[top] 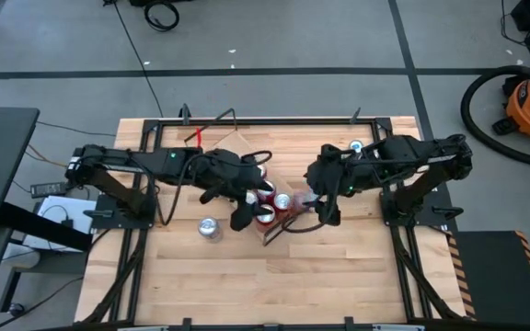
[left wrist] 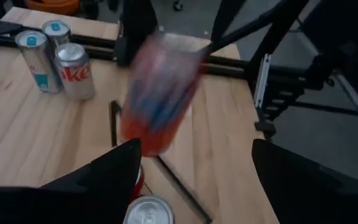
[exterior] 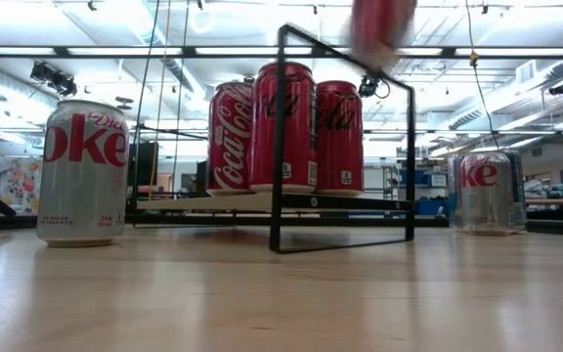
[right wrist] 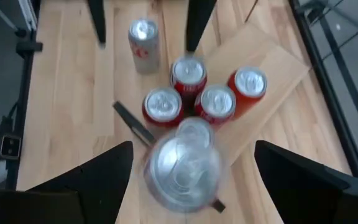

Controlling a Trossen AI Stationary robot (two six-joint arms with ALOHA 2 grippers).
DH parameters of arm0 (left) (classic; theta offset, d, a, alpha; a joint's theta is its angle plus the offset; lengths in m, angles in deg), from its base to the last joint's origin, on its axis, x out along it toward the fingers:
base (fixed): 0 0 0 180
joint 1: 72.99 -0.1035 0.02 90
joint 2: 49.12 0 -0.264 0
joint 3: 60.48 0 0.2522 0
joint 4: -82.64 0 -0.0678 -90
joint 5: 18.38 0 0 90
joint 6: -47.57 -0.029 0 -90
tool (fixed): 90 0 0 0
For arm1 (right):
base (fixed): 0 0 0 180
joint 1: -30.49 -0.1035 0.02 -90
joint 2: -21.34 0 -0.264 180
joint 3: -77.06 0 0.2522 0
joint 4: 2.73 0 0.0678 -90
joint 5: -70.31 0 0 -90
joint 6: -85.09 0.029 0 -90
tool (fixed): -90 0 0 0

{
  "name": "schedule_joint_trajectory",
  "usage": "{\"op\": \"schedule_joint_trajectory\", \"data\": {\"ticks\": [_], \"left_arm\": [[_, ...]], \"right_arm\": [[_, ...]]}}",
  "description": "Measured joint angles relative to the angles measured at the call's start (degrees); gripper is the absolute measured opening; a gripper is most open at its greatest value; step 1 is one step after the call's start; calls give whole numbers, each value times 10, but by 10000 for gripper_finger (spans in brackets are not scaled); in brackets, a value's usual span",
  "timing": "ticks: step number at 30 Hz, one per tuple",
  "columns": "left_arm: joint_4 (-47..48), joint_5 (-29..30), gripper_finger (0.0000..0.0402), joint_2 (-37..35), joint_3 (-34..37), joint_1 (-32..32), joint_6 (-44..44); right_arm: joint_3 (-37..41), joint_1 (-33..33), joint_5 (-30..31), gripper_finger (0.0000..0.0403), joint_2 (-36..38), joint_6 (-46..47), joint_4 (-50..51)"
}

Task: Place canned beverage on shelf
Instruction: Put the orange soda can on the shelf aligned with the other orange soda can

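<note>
Hovering blurred over shelf (right wrist: 281,59) near end at frame centre, red can (right wrist: 182,165) is seen between right gripper (right wrist: 192,149) fingers, spread wide with no contact visible. Judged loosed to land beside shelved cans (right wrist: 216,102). Left gripper (left wrist: 194,146), spread and empty, is kept close.

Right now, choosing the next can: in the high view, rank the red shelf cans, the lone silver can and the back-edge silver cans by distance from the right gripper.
From the right gripper:
1. Red cola cans on the light-wood shelf, just left.
2. Silver cans at the table's back edge, behind.
3. Lone silver Diet Coke can, far left.
</note>
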Motion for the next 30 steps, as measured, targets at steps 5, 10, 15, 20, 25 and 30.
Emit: {"op": "schedule_joint_trajectory", "data": {"ticks": [5,10,15,20,25,30], "left_arm": [[24,22,316,8,-8,-3,-14],[114,-93,316,-10,-110,-2,34],[-5,-31,315,0,-61,107,34],[-302,-12,315,77,51,164,103],[-388,-16,315,175,72,161,133],[-459,-38,315,274,45,147,156]], "right_arm": [[-2,16,16,346,0,45,51],[-93,30,-112,346,16,207,146],[-14,-108,-125,346,49,309,140],[138,-135,-116,346,61,376,145],[238,-152,-110,346,112,484,92],[311,-222,-129,346,158,588,41]]}}
